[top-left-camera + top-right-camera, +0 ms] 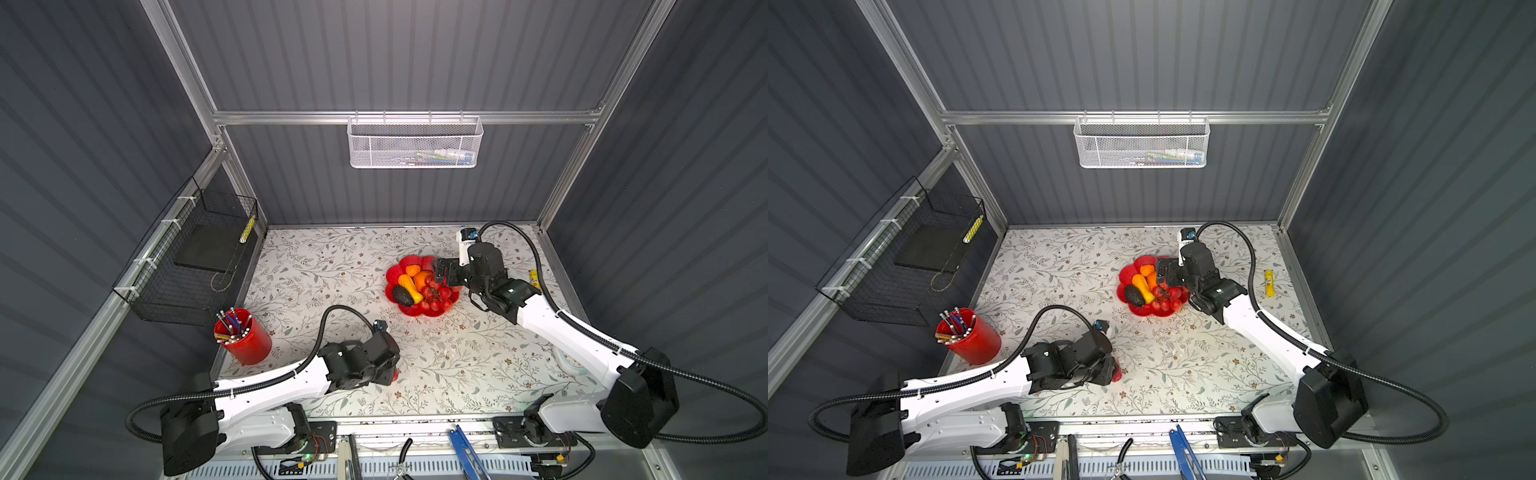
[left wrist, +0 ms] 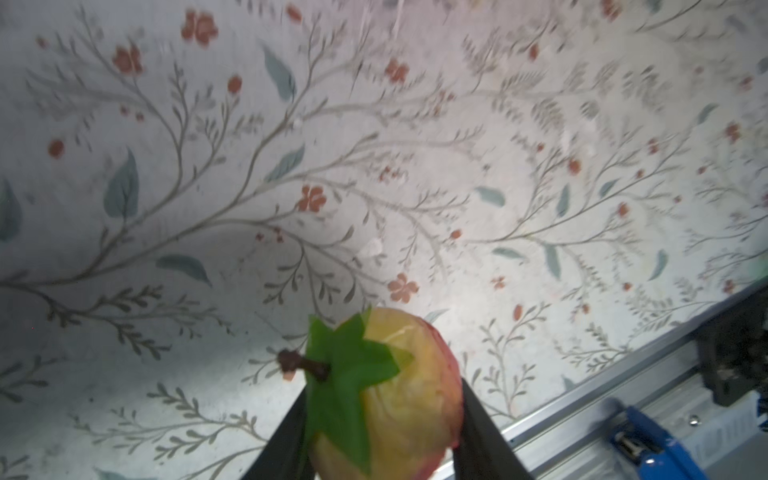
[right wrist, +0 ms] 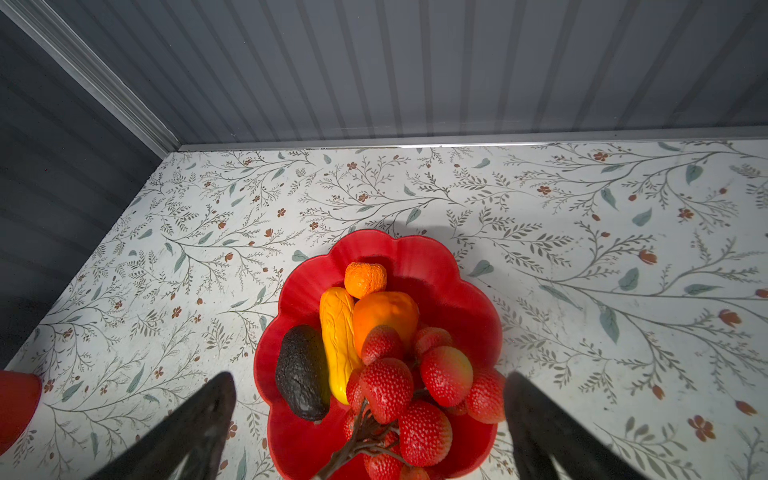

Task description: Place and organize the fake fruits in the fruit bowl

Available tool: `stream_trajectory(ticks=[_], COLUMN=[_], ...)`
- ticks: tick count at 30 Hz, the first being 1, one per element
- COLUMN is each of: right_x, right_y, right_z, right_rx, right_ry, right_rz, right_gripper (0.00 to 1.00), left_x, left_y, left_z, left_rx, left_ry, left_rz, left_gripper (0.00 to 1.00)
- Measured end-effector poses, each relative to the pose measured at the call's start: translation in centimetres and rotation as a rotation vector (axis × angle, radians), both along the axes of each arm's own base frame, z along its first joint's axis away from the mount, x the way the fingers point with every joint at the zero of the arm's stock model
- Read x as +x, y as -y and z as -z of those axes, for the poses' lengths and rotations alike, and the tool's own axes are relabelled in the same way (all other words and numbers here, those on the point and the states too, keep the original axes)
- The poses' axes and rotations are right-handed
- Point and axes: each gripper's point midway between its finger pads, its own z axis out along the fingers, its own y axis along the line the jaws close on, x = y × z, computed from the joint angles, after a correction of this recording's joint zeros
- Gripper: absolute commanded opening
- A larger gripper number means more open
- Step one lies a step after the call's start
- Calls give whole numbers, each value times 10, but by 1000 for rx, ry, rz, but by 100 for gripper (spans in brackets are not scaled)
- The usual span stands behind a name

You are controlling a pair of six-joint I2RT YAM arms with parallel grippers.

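The red flower-shaped fruit bowl (image 1: 399, 266) (image 1: 1144, 262) (image 3: 415, 253) sits right of centre on the floral table. In it lie a dark avocado (image 3: 301, 372), a yellow oblong fruit (image 3: 338, 332), a small orange (image 3: 365, 278), a larger blocky orange fruit (image 3: 384, 311) and a red lychee bunch (image 3: 415, 395) (image 1: 436, 297). My right gripper (image 3: 370, 381) (image 1: 441, 270) hangs open just above the bowl, holding nothing. Near the table's front, my left gripper (image 2: 384, 384) (image 1: 388, 374) is shut on a fruit (image 2: 399, 399) (image 1: 395, 375), yellowish-red with a green leaf and brown stem.
A red pen cup (image 1: 243, 338) stands at the front left. A small yellow tube (image 1: 534, 279) lies by the right edge. A black wire basket (image 1: 187, 266) hangs on the left wall, a white mesh basket (image 1: 415, 143) on the back wall. Blue tool (image 2: 648, 449) on the front rail.
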Motion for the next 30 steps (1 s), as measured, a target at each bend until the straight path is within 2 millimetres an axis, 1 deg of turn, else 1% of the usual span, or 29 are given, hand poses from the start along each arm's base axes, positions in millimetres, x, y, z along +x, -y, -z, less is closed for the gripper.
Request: stream_trajectory(ticks=[2, 3, 4, 5, 7, 9, 10, 12, 14, 17, 20, 23, 26, 27, 30], right_x=[-1, -3, -4, -5, -9, -14, -16, -21, -26, -31, -33, -34, -33, -33, -32], right_y=[4, 6, 7, 10, 15, 21, 24, 32, 39, 49, 57, 62, 65, 65, 66], right_z=[-3, -5, -6, -7, -9, -9, -9, -9, -7, -4, -6, -10, -10, -9, -8], right_rx=[7, 10, 12, 14, 17, 19, 18, 17, 15, 10, 10, 15, 14, 13, 12], right_ry=[8, 12, 15, 19, 25, 29, 29, 30, 29, 25, 27, 37, 37, 34, 31], right_rz=[6, 10, 12, 15, 21, 29, 32, 46, 58, 76, 91, 102, 110, 111, 113], right_gripper=[99, 99, 99, 99, 99, 99, 99, 99, 99, 99, 99, 99, 99, 99, 99], left_x=[26, 45, 60, 78, 109, 139, 150, 176, 194, 214, 228, 238, 242, 242, 243], left_y=[15, 21, 25, 30, 39, 51, 56, 66, 70, 71, 72, 78, 86, 87, 89], left_z=[-29, -44, -53, -63, -74, -76, -76, -69, -57, -36, -20, -8, 3, 6, 14], left_rx=[-40, -57, -67, -68, -49, -17, -10, 7, 21, 44, 52, 56, 50, 50, 51], left_ry=[66, 103, 133, 168, 219, 246, 253, 256, 245, 212, 193, 181, 170, 167, 158], left_rz=[4, -3, -5, -4, 6, 32, 45, 68, 86, 98, 101, 108, 118, 119, 124], left_gripper=[45, 46, 46, 46, 46, 47, 47, 47, 47, 48, 50, 53, 59, 62, 75])
